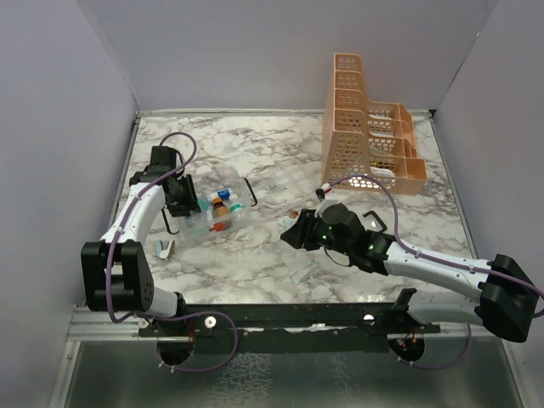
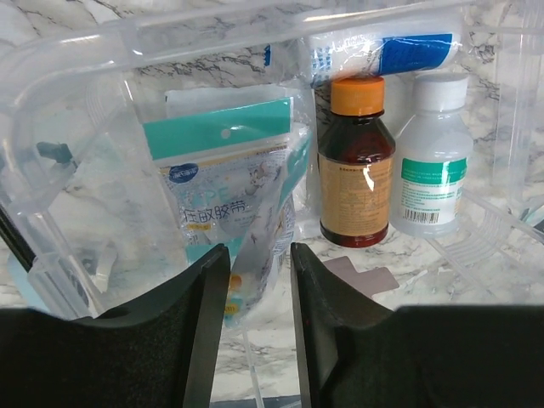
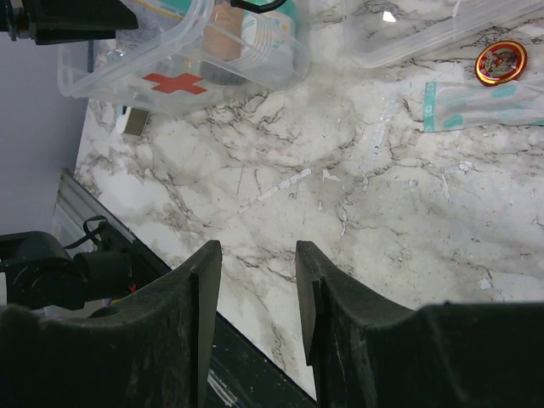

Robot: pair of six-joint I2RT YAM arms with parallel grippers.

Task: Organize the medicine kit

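Left jaws: slightly parted, pouch edge between, seemingly ungripped.
Right jaws: open, empty, above worktop.
Medicine kit: left-centre, bottles and pouch inside.
Remaining: red tin, teal strip outside.

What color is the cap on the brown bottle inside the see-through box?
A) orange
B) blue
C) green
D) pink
A: in the left wrist view, the brown bottle lying in the medicine kit has an orange cap.
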